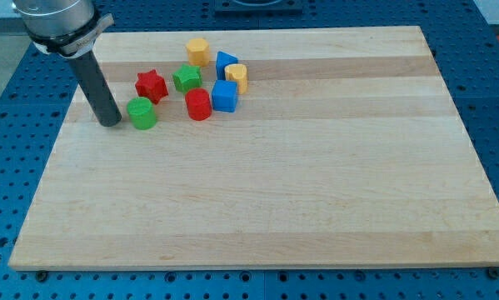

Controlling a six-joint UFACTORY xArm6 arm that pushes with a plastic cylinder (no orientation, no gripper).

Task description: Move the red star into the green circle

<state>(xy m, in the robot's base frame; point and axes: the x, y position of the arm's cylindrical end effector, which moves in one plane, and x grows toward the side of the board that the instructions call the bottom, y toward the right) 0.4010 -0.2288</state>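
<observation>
The red star [150,85] lies on the wooden board near the view's top left. The green circle [142,112] is a round block just below it, a small gap apart. My tip [111,122] rests on the board just left of the green circle, close to it; I cannot tell whether they touch. The rod rises from the tip up and to the left.
A cluster sits to the right of the star: a green star-like block [187,78], a red cylinder [198,105], a blue cube [225,96], a blue block [226,63], a yellow block [237,77] and a yellow hexagon [198,51]. The board's left edge [56,150] is near my tip.
</observation>
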